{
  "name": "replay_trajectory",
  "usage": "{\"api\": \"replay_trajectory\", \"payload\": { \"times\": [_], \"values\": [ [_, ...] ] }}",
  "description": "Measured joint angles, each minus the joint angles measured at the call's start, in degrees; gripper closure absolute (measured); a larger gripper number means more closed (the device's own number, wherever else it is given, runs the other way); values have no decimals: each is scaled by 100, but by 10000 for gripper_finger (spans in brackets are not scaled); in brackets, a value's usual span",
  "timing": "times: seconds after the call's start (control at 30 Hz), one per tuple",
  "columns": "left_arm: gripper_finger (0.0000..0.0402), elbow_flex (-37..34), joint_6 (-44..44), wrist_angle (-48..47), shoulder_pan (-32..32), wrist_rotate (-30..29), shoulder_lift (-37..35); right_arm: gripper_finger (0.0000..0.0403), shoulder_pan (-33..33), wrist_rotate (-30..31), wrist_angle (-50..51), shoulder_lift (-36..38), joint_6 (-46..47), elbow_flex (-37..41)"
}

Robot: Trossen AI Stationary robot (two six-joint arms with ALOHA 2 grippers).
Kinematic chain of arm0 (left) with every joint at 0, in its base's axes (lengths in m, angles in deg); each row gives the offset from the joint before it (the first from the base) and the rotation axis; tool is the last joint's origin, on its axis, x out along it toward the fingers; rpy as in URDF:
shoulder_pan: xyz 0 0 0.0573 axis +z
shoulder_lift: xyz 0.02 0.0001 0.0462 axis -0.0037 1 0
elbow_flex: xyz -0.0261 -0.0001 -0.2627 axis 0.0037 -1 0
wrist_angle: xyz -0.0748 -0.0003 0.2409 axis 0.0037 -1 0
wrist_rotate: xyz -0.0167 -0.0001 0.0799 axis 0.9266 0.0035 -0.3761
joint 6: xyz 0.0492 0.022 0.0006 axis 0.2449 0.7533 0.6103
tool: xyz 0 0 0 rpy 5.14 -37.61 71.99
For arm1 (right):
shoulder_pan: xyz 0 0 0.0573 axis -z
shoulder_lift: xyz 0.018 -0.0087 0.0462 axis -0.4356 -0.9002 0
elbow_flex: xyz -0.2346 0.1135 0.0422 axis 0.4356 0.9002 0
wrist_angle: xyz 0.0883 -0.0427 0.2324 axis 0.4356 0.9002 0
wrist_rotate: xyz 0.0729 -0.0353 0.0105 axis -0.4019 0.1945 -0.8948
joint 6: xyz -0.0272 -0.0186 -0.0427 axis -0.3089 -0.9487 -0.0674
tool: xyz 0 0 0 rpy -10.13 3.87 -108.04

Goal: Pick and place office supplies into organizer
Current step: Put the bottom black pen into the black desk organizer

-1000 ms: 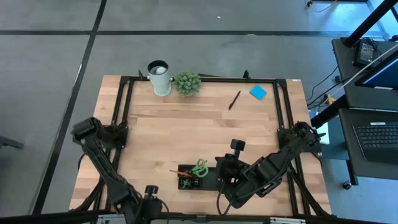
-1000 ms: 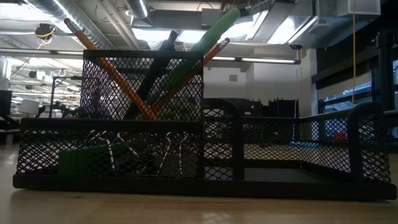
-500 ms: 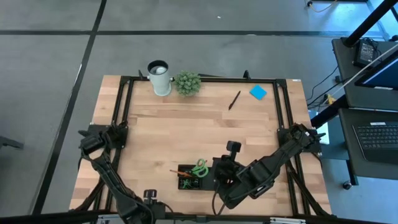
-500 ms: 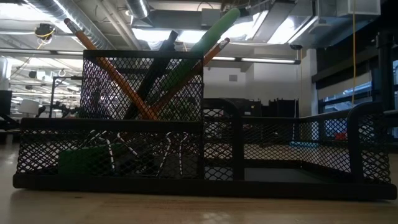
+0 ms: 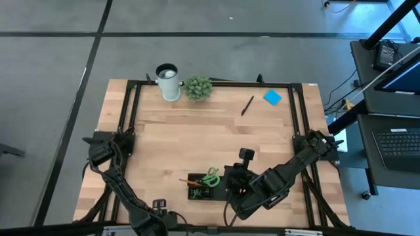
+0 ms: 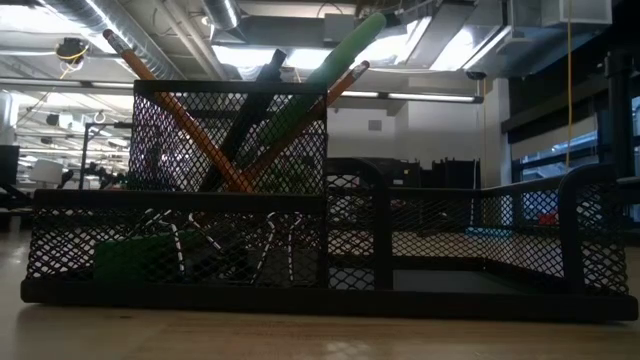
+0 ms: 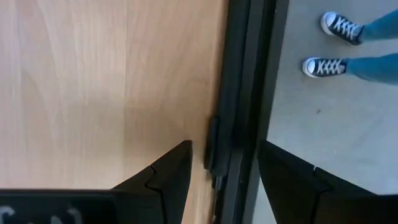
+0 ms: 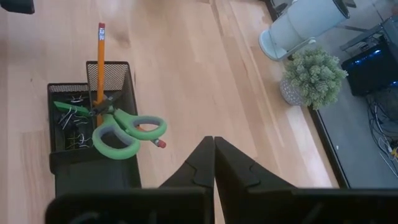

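The black mesh organizer point(image 5: 222, 191) point(image 8: 87, 168) stands near the table's near edge. Its tall compartment holds the green-handled scissors point(image 5: 210, 176) point(image 8: 124, 134), orange pencils point(image 8: 100, 62) and a black pen point(image 6: 255, 95), all leaning on its rim. Binder clips point(image 8: 71, 127) and a green eraser point(image 6: 135, 260) lie in a low compartment. A second black pen point(image 5: 247, 105) and the blue sticky-note pad point(image 5: 272, 97) lie flat toward the far right. My right gripper point(image 5: 245, 156) point(image 8: 213, 142) is shut and empty, hovering just far-right of the organizer. My left gripper point(image 5: 163, 224) point(image 7: 227, 163) is open over the table's near edge.
A white cup point(image 5: 168, 82) point(image 8: 305, 25) and a small potted plant point(image 5: 197, 87) point(image 8: 313, 78) stand at the far edge. A black frame rail point(image 7: 239, 93) runs round the table. A person's sneakers point(image 7: 339, 28) show on the floor beyond the near edge. Bare wood lies mid-table.
My left gripper has come down toward the table's near edge. My right gripper has shifted a little toward the table's left, closer to the organizer. The supplies and organizer have stayed put.
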Motion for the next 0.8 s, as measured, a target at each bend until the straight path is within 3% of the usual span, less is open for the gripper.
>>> {"api": "replay_trajectory", "payload": {
  "times": [0.2, 0.6, 0.8],
  "values": [
    [245, 5, -309, -68, 31, 17, 104, 391, 0, 6, 0, 0, -28, 0],
    [316, -14, 48, -142, 105, 50, 124, 391, 0, 13, 0, 2, -146, -2],
    [327, -19, 135, -150, 186, 374, 140, 391, 0, 13, 1, 4, -141, -2]
  ]
}}
